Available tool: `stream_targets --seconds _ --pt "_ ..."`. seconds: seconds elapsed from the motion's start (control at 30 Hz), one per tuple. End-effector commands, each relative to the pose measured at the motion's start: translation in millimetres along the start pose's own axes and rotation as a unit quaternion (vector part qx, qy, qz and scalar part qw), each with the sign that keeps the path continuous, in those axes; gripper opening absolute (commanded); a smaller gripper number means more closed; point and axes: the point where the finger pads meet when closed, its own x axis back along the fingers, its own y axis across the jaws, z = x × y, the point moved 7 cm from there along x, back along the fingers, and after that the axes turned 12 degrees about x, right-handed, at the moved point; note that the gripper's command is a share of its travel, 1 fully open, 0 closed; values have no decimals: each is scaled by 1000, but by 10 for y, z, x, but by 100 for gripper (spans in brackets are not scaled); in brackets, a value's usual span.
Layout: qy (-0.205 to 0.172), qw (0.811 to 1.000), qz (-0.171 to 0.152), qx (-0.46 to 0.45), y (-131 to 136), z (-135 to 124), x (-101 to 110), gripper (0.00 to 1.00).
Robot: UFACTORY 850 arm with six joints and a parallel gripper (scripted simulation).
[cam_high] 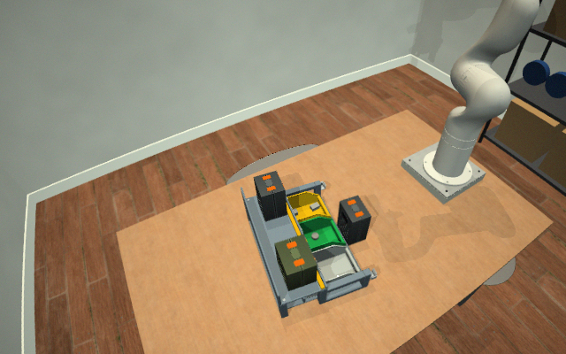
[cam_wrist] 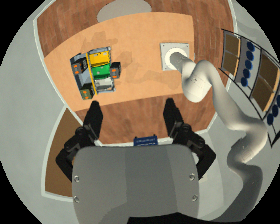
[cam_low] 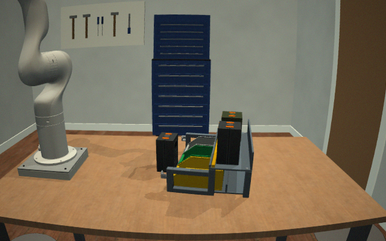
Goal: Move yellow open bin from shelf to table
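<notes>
The yellow open bin [cam_high: 303, 204] [cam_low: 195, 180] [cam_wrist: 98, 60] sits at one end of the grey shelf [cam_high: 261, 234] [cam_low: 247, 156] on the table [cam_high: 190, 274] [cam_low: 295, 181] [cam_wrist: 144, 36]. A small grey part [cam_high: 314, 206] lies in it. A green bin [cam_high: 323, 234] [cam_low: 199, 150] [cam_wrist: 103, 70] and a grey bin [cam_high: 336, 265] [cam_low: 203, 139] [cam_wrist: 106, 83] stand beside it in the same row. My gripper [cam_wrist: 132, 106] is open and empty, very high above the table. It shows only in the wrist view, far from the shelf.
Two black boxes [cam_high: 270, 195] [cam_high: 355, 219] [cam_low: 229, 141] [cam_low: 166, 150] and an olive box [cam_high: 296, 263] [cam_low: 231, 115] stand on and by the shelf. The arm base [cam_high: 444, 177] [cam_low: 52, 164] is bolted at the table's far end. A blue drawer cabinet [cam_low: 181, 75] stands at the wall.
</notes>
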Motion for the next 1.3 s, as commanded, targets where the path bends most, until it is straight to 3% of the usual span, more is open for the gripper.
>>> stream_targets --seconds 0.0,0.33,0.5,0.9,1.07,1.27 --pt "1 1000 0 -1 -184 -42 10 100" --pt "1 1000 0 -1 -184 -42 10 100" --pt "1 1000 0 -1 -663 -174 11 100" --pt "1 1000 0 -1 -663 -174 11 100" --pt "1 1000 0 -1 -1143 -307 10 100" --pt "1 1000 0 -1 -1143 -307 10 100"
